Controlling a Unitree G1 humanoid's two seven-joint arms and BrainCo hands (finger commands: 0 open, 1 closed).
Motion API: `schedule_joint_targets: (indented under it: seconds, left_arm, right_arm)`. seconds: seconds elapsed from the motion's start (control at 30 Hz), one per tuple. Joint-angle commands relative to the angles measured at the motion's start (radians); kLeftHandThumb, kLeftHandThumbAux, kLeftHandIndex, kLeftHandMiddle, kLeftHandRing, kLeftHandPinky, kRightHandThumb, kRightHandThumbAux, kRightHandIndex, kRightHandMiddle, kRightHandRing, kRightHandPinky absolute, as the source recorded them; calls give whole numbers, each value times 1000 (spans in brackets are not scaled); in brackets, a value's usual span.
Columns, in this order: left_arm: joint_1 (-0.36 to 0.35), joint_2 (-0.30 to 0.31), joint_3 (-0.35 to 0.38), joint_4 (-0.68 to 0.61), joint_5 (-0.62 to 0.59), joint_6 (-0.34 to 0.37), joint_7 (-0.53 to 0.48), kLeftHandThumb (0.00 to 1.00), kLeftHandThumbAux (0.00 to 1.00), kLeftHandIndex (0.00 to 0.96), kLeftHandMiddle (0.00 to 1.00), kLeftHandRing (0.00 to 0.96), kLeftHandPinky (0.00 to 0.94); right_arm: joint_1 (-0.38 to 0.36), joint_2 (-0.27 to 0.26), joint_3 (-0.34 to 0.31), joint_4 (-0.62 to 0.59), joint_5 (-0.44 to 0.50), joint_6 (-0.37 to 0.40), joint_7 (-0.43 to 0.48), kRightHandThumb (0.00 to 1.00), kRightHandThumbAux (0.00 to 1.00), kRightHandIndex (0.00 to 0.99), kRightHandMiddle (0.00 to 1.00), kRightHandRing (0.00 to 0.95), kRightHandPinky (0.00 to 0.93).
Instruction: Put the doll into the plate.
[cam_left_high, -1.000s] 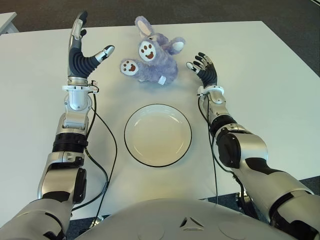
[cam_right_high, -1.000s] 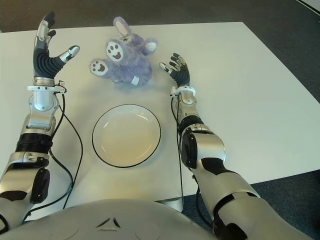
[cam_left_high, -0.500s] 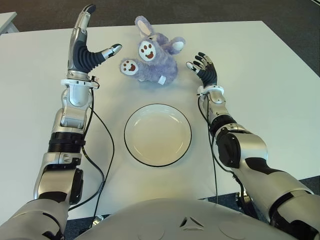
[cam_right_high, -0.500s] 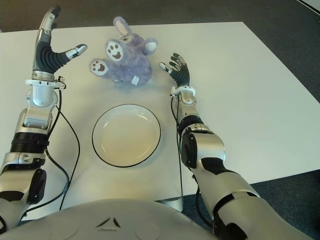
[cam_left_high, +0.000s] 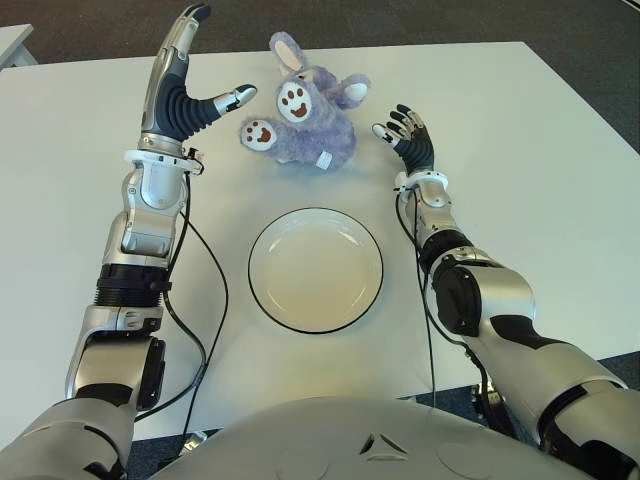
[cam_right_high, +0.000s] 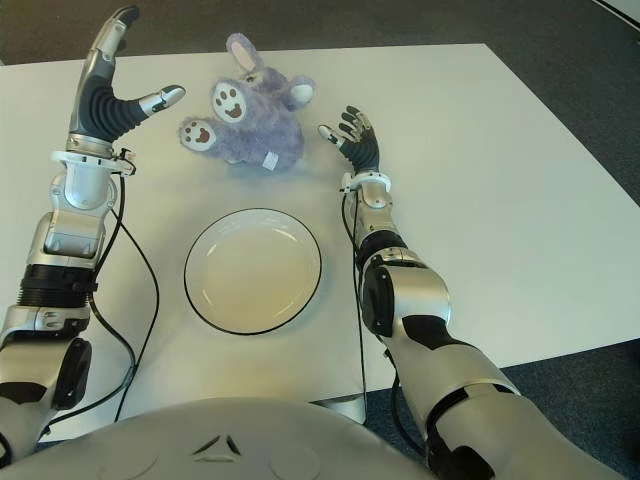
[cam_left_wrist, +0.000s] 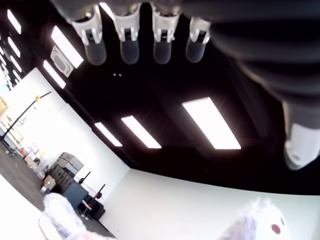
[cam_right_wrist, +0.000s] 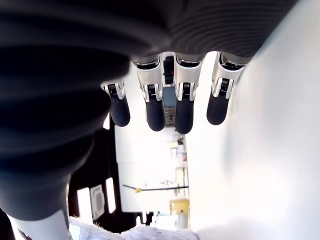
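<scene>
A purple plush bunny doll (cam_left_high: 305, 122) lies on its back on the white table (cam_left_high: 520, 150), paws up, just beyond the plate. The white plate (cam_left_high: 316, 269) with a dark rim sits bare in front of me. My left hand (cam_left_high: 190, 85) is raised left of the doll, fingers spread and pointing up, thumb reaching toward a paw without touching. My right hand (cam_left_high: 405, 135) is open just right of the doll, holding nothing. In the left wrist view the fingers (cam_left_wrist: 130, 30) are straight, and bits of the doll (cam_left_wrist: 257, 225) show below.
Dark carpet (cam_left_high: 600, 60) surrounds the table beyond its far and right edges. Black cables (cam_left_high: 205, 300) run along my left arm over the table. A corner of another white table (cam_left_high: 12, 40) shows at far left.
My left hand has risen and moved right, closer to the doll's paws. The right hand, doll and plate have not moved.
</scene>
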Motion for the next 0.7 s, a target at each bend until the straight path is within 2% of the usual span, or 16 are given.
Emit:
schedule_joint_targets:
  seconds: [0.03,0.2,0.7]
  left_arm:
    - [7,12,-8,-30,1,38,-31,53,445,0,0,0,0]
    - [15,19,-19,-46,14,37,-36,41,440,0,0,0,0]
    - [-6,45,-41,12,11,-7,-49,28,397,0,21,0,0]
  right_arm:
    - [31,12,0,29,3,33,-1,35,737,125,151,141,151]
    - [32,12,0,29,2,32,-3,36,736,122,148,140,148]
    - [31,12,0,29,2,31,-5,36,736,128,150,140,151]
